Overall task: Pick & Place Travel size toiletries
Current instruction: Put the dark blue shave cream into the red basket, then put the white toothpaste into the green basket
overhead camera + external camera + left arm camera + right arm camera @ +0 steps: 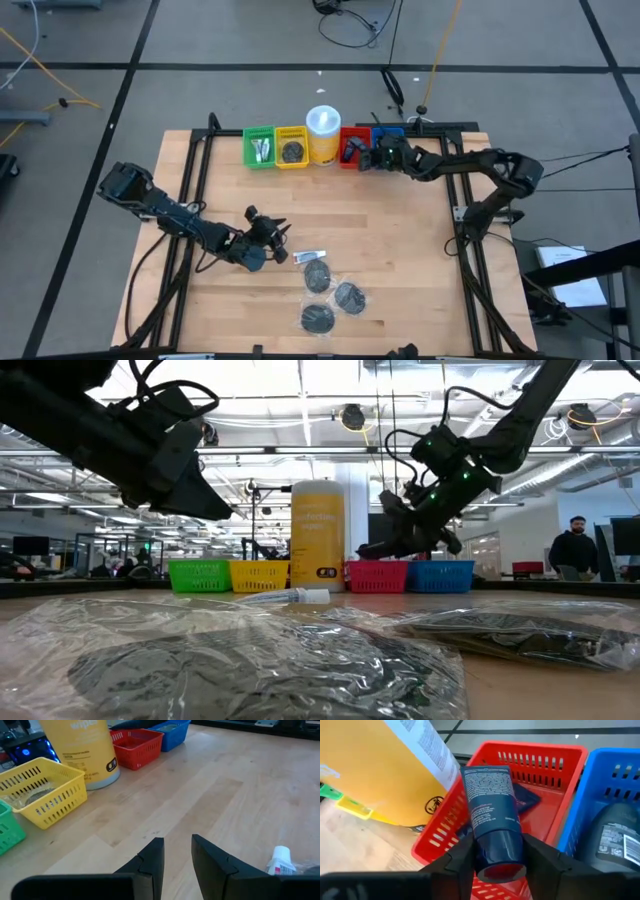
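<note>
The dark blue tube (492, 815) sits clamped cap-end between the fingers of the right gripper (497, 855), held over the red bin (545, 780). If released off-centre it could catch the bin's rim or tip toward the blue bin (600, 785). The left gripper (177, 857) hovers above the tabletop (225, 790), fingers slightly parted and empty, near a white tube (280, 861) that is cut off at the edge. The bagged dark discs (330, 295) are hard to make out.

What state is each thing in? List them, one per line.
Right gripper: shut on dark tube, above red bin.
Left gripper: open, empty, over bare table.
White tube: lying on table.
Bagged discs: three, flat on table.
Yellow bin: holds a disc.
Blue bin: holds a dark bottle.
</note>
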Robot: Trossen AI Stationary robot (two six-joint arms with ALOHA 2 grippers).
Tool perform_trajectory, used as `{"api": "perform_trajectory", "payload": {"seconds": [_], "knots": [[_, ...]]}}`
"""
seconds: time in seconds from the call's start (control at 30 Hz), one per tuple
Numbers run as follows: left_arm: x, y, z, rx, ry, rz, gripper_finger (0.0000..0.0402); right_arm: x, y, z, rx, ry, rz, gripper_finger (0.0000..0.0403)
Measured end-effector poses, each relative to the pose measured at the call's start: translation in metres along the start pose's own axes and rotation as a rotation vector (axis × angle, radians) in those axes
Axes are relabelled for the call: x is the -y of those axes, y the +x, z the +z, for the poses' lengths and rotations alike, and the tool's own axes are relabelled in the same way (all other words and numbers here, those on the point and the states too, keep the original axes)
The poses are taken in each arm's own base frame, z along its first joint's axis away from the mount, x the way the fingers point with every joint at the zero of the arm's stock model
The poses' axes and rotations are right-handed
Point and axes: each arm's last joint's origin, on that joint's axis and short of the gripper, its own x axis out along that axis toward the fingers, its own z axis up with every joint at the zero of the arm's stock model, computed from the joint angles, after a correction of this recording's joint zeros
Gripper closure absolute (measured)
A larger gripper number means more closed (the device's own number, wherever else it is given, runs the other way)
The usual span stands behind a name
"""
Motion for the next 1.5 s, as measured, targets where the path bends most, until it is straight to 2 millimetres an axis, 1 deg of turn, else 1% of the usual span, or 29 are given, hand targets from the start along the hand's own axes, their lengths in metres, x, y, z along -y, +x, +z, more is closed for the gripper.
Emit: {"api": "perform_trajectory", "payload": {"seconds": [0.1,0.23,0.37,0.5,0.6,0.7,0.77,0.83,0.87,0.93,1.03,1.1,1.23,1.33,1.4,1.5], "knots": [[0.001,-0.001,0.0,0.0,0.002,-0.004,0.0304,0.001,0.003,-0.003,-0.009,0.017,-0.005,0.0258],[0.001,-0.001,0.0,0.004,-0.003,-0.007,0.0304,0.001,0.004,-0.004,-0.017,0.013,-0.008,0.0225],[0.001,-0.001,0.0,0.002,-0.005,-0.013,0.0304,0.0,0.004,-0.002,0.003,0.002,0.009,0.0193],[0.001,-0.001,0.0,0.001,-0.005,-0.013,0.0304,-0.004,0.0,0.001,0.014,-0.03,0.044,0.0174],[0.001,-0.001,0.0,-0.002,-0.005,-0.018,0.0304,-0.012,-0.008,0.005,0.039,-0.089,0.076,0.0168],[0.002,-0.001,0.0,-0.015,-0.004,-0.036,0.0304,-0.026,-0.023,0.01,0.082,-0.168,0.136,0.0169],[0.002,-0.001,0.0,-0.022,-0.004,-0.047,0.0304,-0.039,-0.034,0.009,0.099,-0.241,0.184,0.0171],[0.003,-0.001,-0.001,-0.027,-0.003,-0.057,0.0304,-0.053,-0.047,0.004,0.092,-0.338,0.231,0.0174],[0.003,-0.002,0.0,-0.025,-0.003,-0.061,0.0304,-0.06,-0.054,-0.002,0.081,-0.391,0.259,0.0176],[0.005,-0.003,0.0,-0.017,0.01,-0.073,0.0304,-0.072,-0.07,-0.019,0.045,-0.502,0.321,0.0179],[0.01,-0.007,0.003,0.015,0.032,-0.108,0.0304,-0.085,-0.095,-0.061,-0.015,-0.667,0.421,0.0183],[0.014,-0.01,0.006,0.044,0.054,-0.138,0.0304,-0.086,-0.111,-0.091,-0.042,-0.757,0.449,0.0186],[0.022,-0.015,0.01,0.08,0.123,-0.242,0.0304,-0.082,-0.139,-0.146,-0.077,-0.869,0.466,0.0188],[0.029,-0.021,0.011,0.085,0.194,-0.363,0.0304,-0.074,-0.155,-0.181,-0.055,-0.867,0.507,0.0188],[0.034,-0.025,0.009,0.059,0.263,-0.514,0.0304,-0.069,-0.163,-0.197,-0.008,-0.838,0.536,0.0188],[0.04,-0.03,0.005,0.008,0.341,-0.738,0.0304,-0.064,-0.17,-0.211,0.049,-0.815,0.582,0.0188]]}}
